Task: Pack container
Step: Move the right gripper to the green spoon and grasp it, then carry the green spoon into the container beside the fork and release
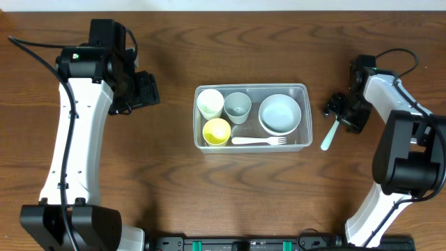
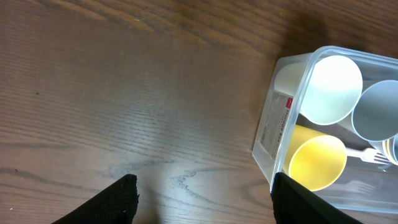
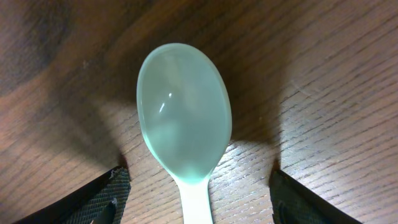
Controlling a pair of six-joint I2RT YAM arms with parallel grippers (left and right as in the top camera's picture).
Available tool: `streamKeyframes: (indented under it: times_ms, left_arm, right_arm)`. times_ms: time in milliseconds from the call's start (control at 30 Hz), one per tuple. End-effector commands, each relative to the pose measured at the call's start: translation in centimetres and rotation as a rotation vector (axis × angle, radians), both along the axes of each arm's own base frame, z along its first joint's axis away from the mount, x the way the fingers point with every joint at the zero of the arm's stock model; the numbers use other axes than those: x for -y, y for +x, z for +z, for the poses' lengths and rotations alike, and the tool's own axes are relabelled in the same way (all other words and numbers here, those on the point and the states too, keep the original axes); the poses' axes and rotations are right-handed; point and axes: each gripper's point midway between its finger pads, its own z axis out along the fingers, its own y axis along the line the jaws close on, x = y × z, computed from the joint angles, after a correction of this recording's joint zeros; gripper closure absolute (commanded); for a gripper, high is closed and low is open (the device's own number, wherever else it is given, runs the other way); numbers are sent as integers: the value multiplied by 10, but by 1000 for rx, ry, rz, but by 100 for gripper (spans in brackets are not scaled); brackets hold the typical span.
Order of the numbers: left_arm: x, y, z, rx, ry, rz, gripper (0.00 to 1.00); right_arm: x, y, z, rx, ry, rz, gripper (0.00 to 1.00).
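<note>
Clearly the right arm [image 1: 390,90] is nearer: its jaws gape empty astride the spoon [image 3: 184,112], handle pointing back between them, the container [image 1: 251,86] leftward at mid-surface. On the left arm [image 1: 73,139], jaws gape empty too.

Overhead is evenly lit from above, sharp, warm tone; the table [image 1: 167,181] grain reads clear and the arms throw only soft, short shadows. Faint glare on the container [image 1: 251,86] rim. Left wrist view is dimmer, with a pale sheen on the wood at lower centre and a darker top right corner; the left gripper [image 2: 205,202] is just black soft-edged shapes, no detail. Right wrist view is very close: spoon [image 3: 183,118] sharp, small white highlight on its bowl, dark shadows on both sides, bright patch on the wood lower right, top left murky.
</note>
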Motion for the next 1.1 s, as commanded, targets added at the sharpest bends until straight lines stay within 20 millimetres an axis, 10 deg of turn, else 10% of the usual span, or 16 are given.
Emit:
streamKeyframes:
  times_ms: [0, 467, 1067]
  left_arm:
    - [-2, -2, 2, 2, 6, 11, 31]
    - [-2, -2, 2, 2, 6, 11, 30]
    - [-2, -3, 2, -1, 6, 10, 30]
  right_arm:
    - [-5, -16, -19, -56, 21, 10, 26]
    - [-6, -19, -20, -66, 22, 10, 44]
    - [-6, -18, -20, -64, 22, 10, 99]
